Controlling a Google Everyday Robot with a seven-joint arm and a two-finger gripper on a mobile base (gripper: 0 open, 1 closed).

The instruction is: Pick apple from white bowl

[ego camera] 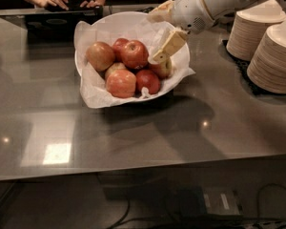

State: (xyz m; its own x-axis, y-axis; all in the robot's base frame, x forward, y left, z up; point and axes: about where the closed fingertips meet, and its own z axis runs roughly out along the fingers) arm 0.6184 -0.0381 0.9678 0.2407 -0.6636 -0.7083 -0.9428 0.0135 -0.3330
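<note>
The deep-red apple (pixel 134 54) is seen near the middle of the paper-lined white bowl (pixel 183 61). The gripper (pixel 158 58) is held at its 3 o'clock, beside a yellow-sided apple (pixel 163 70); it is spread open.

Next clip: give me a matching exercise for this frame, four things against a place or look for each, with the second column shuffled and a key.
Things:
1. apple
2. gripper
3. white bowl
4. paper plates

Place or look:
a. stacked at the far right
b. deep red, at the back of the pile of fruit
c. lined with crinkled white paper
d. inside the bowl's right side, down by the fruit

Pairs: 1-b, 2-d, 3-c, 4-a
</note>
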